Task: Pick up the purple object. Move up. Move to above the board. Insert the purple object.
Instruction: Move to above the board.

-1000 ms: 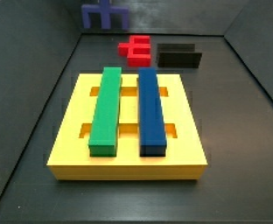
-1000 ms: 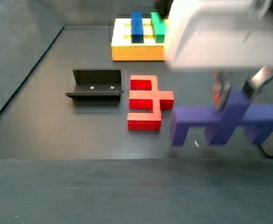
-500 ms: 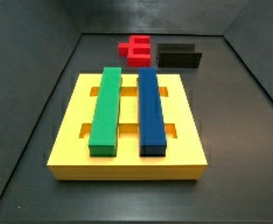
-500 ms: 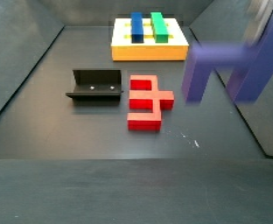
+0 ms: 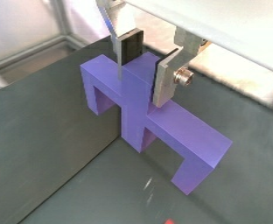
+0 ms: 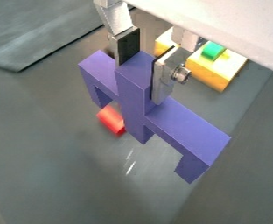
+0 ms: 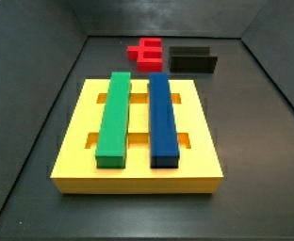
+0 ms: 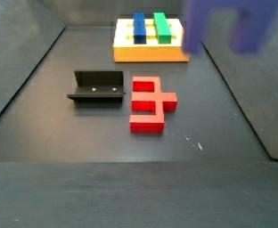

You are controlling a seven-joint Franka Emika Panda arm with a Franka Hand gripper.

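My gripper is shut on the central stub of the purple object, a blue-purple crossbar with short legs, and holds it in the air. Both wrist views show this grip, with the purple object hanging below the fingers. In a side view the purple object is a blur at the top right, beside the board; the gripper itself is out of that frame. The board is a yellow slab with slots. A corner of the board shows beyond the fingers in a wrist view.
A green bar and a dark-blue bar lie side by side in the board. A red stepped block lies on the floor next to the fixture. Dark walls enclose the floor on the sides.
The purple object has risen higher in the air and shifted only a little sideways, still in the gripper. It has left one side view.
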